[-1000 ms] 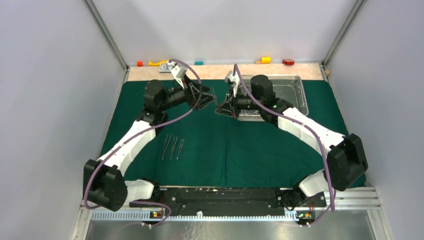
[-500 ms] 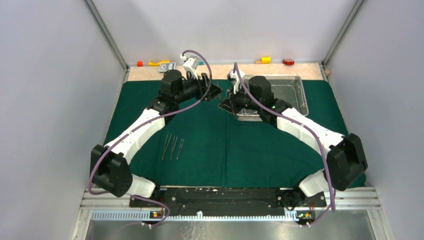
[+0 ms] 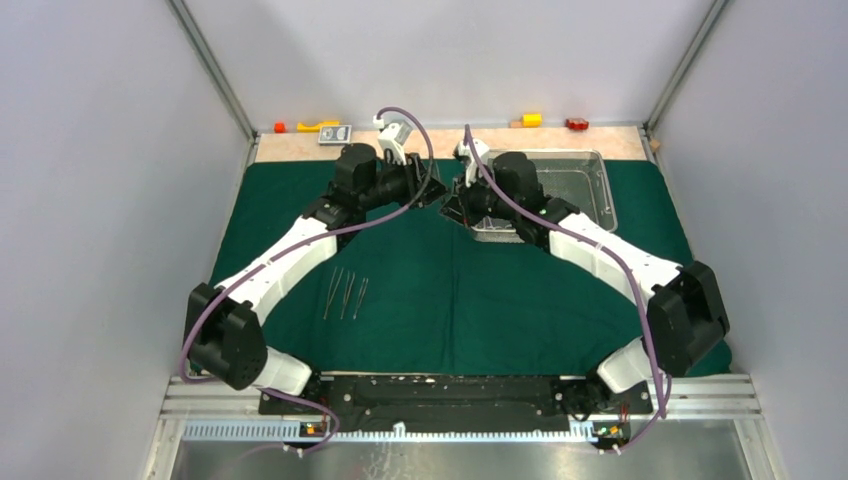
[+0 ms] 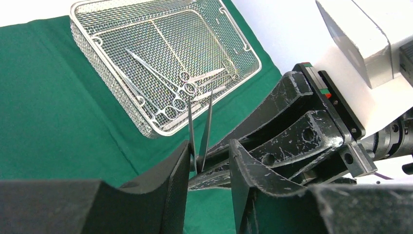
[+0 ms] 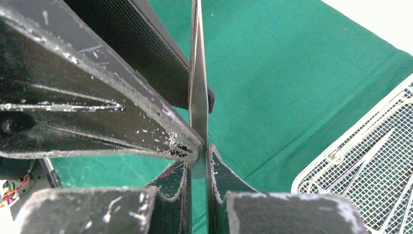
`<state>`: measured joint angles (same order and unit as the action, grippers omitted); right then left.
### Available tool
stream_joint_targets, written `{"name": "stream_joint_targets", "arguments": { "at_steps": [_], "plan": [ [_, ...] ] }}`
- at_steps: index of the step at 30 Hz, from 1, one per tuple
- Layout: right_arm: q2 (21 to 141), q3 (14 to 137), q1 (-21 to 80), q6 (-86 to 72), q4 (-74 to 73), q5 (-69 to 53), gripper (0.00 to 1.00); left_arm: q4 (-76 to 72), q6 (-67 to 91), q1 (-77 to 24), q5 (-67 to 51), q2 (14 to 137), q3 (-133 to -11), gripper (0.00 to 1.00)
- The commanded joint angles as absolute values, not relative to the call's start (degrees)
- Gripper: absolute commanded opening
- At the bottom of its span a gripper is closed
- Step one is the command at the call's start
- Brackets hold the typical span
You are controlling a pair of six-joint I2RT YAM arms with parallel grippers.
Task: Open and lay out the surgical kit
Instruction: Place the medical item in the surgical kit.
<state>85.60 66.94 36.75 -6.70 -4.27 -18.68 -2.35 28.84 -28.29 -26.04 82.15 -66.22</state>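
The dark green cloth (image 3: 450, 290) lies spread over the table, with the wire-mesh tray (image 3: 592, 158) at the back right. Several ring-handled instruments (image 4: 180, 87) lie in the tray (image 4: 83, 44). Three slim tweezers (image 3: 346, 293) lie side by side on the cloth at left centre. My right gripper (image 5: 204, 148) is shut on a pair of tweezers (image 5: 198, 87), held in the air left of the tray. My left gripper (image 4: 210, 144) faces it, its jaws apart on either side of those tweezers (image 4: 199, 126). In the top view both grippers meet, the left gripper (image 3: 432, 190) beside the right gripper (image 3: 450, 205).
Small coloured blocks stand on the tan strip behind the cloth: red (image 3: 279, 127), yellow (image 3: 317, 126), yellow (image 3: 531, 119), red (image 3: 576, 124). A small grey card (image 3: 335, 133) lies there too. Grey walls close in left, right and behind.
My left arm has swung right to the right gripper, and its jaws have narrowed around the held tweezers. The right gripper has shifted only slightly and stays shut.
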Motion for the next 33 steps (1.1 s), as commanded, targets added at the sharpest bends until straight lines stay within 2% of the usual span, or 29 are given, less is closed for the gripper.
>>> {"name": "stream_joint_targets", "arguments": {
  "at_steps": [1, 12, 18, 26, 33],
  "plan": [
    [85.8, 70.4, 37.3, -7.5, -3.1, -17.7, 0.0, -3.9, 29.1, -28.6, -25.8, 82.3, -67.7, 0.39],
    [86.0, 70.7, 37.4, -7.2, -3.3, -19.6, 0.01, -3.4, 28.2, -28.6, -24.6, 82.3, -67.5, 0.25],
    [85.8, 70.6, 37.4, -6.4, -3.6, -20.5, 0.16, -3.0, 26.8, -28.5, -23.2, 81.6, -67.4, 0.21],
    [85.9, 70.5, 37.4, -6.0, -3.7, -21.9, 0.27, -2.5, 25.4, -28.5, -22.2, 80.8, -67.2, 0.19],
    [85.0, 70.4, 37.3, -2.8, -6.0, -20.6, 0.43, -0.3, 20.6, -28.4, -20.2, 78.9, -66.7, 0.18]
  ]
}}
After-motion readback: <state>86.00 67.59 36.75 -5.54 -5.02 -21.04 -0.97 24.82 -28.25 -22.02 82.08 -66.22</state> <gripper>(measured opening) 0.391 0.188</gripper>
